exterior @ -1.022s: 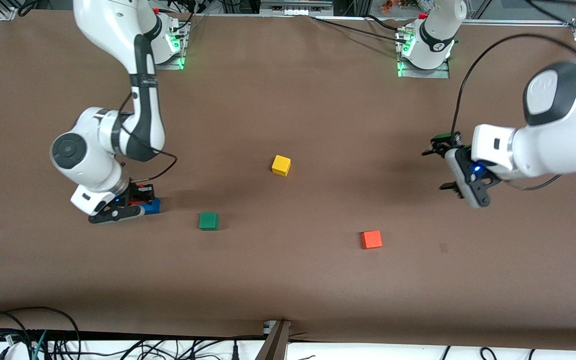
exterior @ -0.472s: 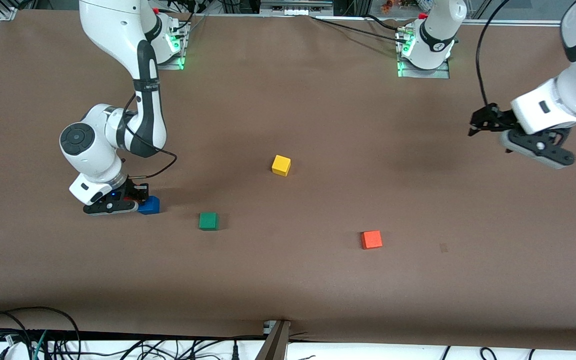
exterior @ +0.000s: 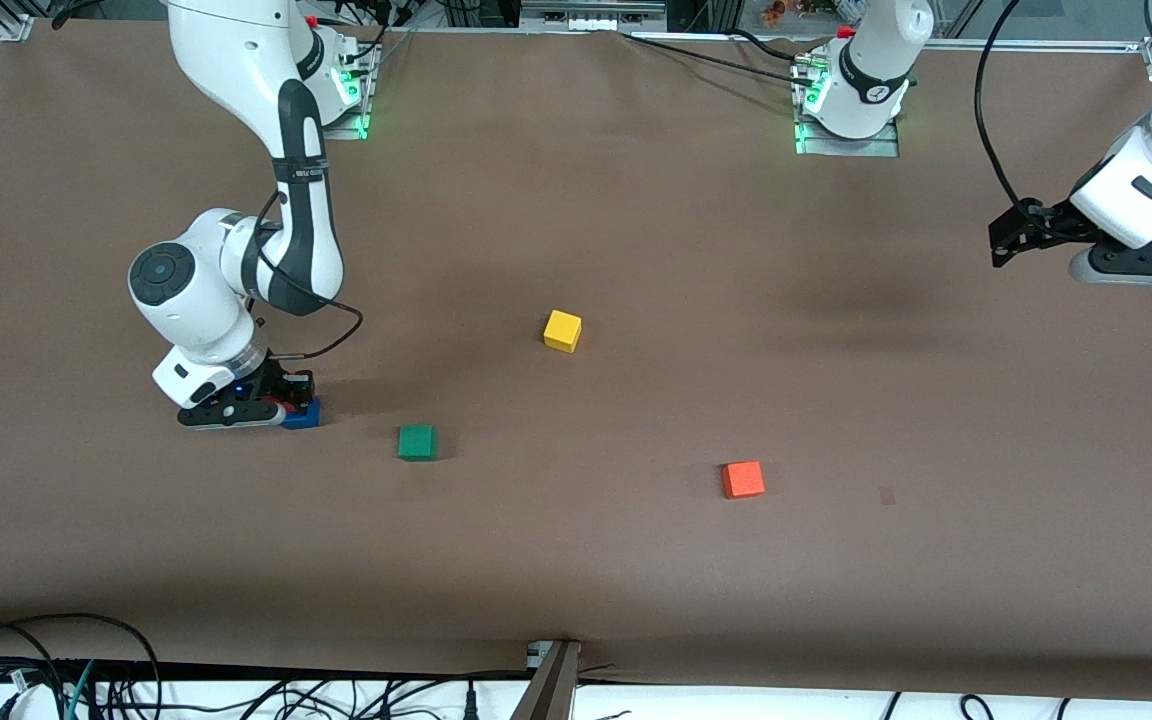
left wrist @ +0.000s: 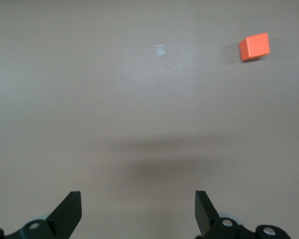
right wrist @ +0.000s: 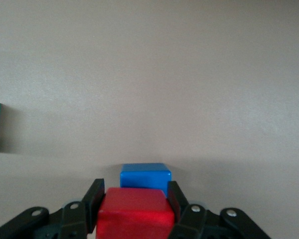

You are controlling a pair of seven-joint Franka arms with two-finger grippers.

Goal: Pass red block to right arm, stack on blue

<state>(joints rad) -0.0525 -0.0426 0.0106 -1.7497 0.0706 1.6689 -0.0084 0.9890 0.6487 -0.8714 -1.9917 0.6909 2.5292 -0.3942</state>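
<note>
My right gripper (exterior: 274, 405) is low over the table at the right arm's end, shut on the red block (right wrist: 134, 215). The block fills the gap between the two black fingers (right wrist: 95, 193). The blue cube (right wrist: 145, 178) sits on the table just past the red block, its top showing above the block's edge. In the front view only a sliver of the red block (exterior: 279, 406) shows beside the blue cube (exterior: 305, 415). I cannot tell whether the two touch. My left gripper (exterior: 1008, 238) hangs open over bare table at the left arm's end, its fingers (left wrist: 70, 211) spread wide with nothing between them.
A green cube (exterior: 417, 441) lies beside the blue one, toward the table's middle. A yellow cube (exterior: 562, 330) sits mid-table. An orange cube (exterior: 742, 479) lies nearer the front camera, toward the left arm's end. Cables run along the table's front edge.
The left arm has swung up and away toward its own end of the table, still open. The right gripper has shifted only slightly beside the blue cube, keeping the red block.
</note>
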